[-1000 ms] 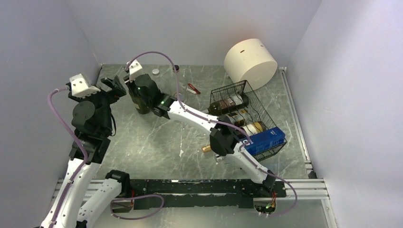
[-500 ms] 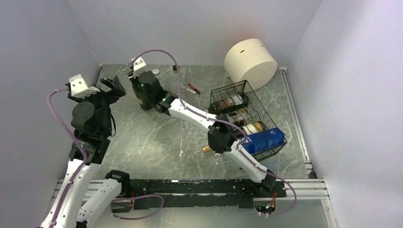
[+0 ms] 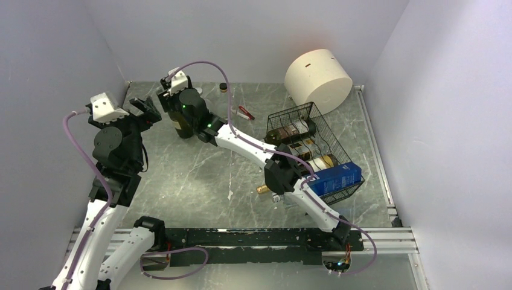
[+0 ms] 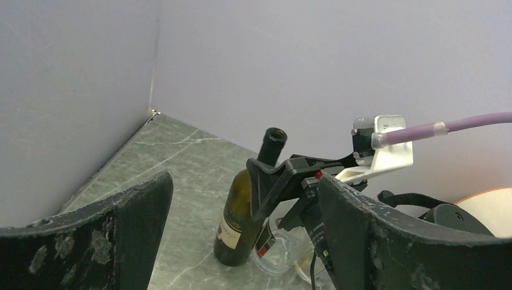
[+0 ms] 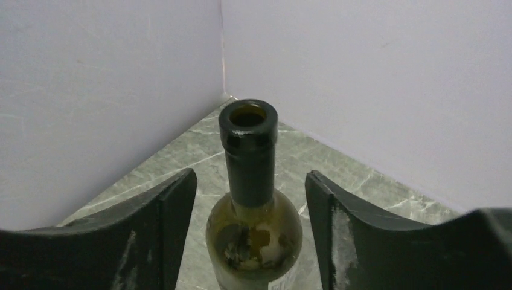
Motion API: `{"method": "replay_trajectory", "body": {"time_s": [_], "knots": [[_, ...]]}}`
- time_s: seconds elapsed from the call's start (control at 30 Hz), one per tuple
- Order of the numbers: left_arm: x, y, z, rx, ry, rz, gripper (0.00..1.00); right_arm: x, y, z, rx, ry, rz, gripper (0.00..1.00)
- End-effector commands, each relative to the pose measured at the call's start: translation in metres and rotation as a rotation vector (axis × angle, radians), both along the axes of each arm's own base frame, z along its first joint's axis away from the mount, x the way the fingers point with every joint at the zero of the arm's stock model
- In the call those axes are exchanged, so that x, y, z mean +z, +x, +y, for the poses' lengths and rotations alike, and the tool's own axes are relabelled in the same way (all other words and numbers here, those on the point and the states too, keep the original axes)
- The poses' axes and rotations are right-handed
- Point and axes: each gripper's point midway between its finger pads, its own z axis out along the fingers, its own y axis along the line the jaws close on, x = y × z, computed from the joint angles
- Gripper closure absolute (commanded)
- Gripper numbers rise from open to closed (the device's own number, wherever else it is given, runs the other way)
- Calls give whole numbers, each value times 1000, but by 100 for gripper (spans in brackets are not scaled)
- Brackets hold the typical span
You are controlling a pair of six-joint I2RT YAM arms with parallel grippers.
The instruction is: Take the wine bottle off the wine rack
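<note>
- The wine bottle (image 4: 239,225) stands upright on the grey marbled table (image 3: 193,175), in the upper left of the overhead view, near the back corner of the walls. It is off the rack and well apart from it.
- It is dark green with an open mouth and a pale label low on its body.
- The right gripper (image 5: 250,178) sits around the bottle's shoulder, a finger on each side. The jaws are parted; a sliver of table shows between the left-hand finger (image 5: 175,229) and the glass, so nothing is clamped.
- The left gripper (image 3: 147,109) hangs just left of the bottle, its jaws spread wide and holding nothing.
- The wine rack (image 3: 331,140), a black wire basket, lies right of centre in the overhead view.
- Inside it lie three other bottles (image 3: 291,130) and a blue box (image 3: 337,179) at its lower end; a gold-capped neck (image 3: 262,189) pokes out to the left.
- A cream cylinder (image 3: 318,80) rests behind the rack, at the upper right.
</note>
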Motion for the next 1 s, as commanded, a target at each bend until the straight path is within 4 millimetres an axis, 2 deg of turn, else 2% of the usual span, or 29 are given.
{"method": "replay_trajectory", "body": {"time_s": [0.0, 0.23, 0.4, 0.53, 0.63, 0.73, 0.77, 0.8, 0.87, 0.97], "knots": [[5, 0, -1, -9, -7, -22, 6, 52, -5, -6, 6, 77, -79, 26], [3, 1, -1, -12, -7, -18, 6, 69, -21, -5, 28, 75, -86, 24], [3, 2, -2, -15, -6, -18, 6, 87, -31, -12, 27, 74, -81, 23], [3, 2, -2, -15, -5, -16, 6, 103, -42, -23, 42, 54, -62, 22], [3, 2, -2, -15, -5, -15, 6, 107, -51, -39, 34, 17, -29, 20], [3, 2, -2, -15, -5, -14, 6, 108, -65, -62, 33, -27, -4, 17], [3, 2, -2, -15, -5, -14, 6, 117, -73, -76, 31, -28, -6, 17], [2, 2, -2, -15, -5, -13, 6, 117, -79, -88, 22, -41, 1, 16], [1, 3, -2, -12, -3, -9, 6, 115, -91, -119, -11, -69, 15, 14], [-1, 5, -2, -12, 0, 0, 6, 92, -108, -175, -82, -158, 49, 11]]}}
